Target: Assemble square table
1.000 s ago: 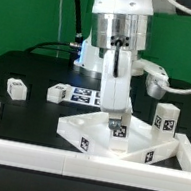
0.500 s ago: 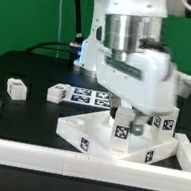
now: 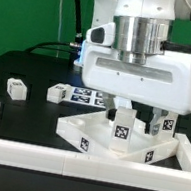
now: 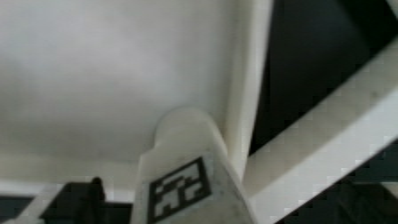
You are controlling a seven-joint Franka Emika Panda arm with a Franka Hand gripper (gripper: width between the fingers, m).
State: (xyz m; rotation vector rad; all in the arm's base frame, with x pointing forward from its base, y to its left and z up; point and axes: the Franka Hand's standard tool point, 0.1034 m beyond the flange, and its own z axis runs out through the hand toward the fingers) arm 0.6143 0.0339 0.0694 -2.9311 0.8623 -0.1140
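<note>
Two white tagged blocks lie on the black table [image 3: 18, 65]: a leg [image 3: 17, 88] and a second leg [image 3: 57, 92], beside the marker board [image 3: 88, 95]. Within the white rail [image 3: 71, 163] lies the flat square slab [image 3: 86, 138], which bears an upright leg [image 3: 121, 131]. The gripper [image 3: 134, 118] hangs over it, fingers spread to either side. A fourth leg [image 3: 166, 123] stands rightmost.

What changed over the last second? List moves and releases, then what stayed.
The pincer turned about its vertical axis, now broadside to the exterior view, and opened, letting go of the upright leg on the square table slab. Leg, slab, the two loose legs at the exterior view's left and the marker board stayed put.
</note>
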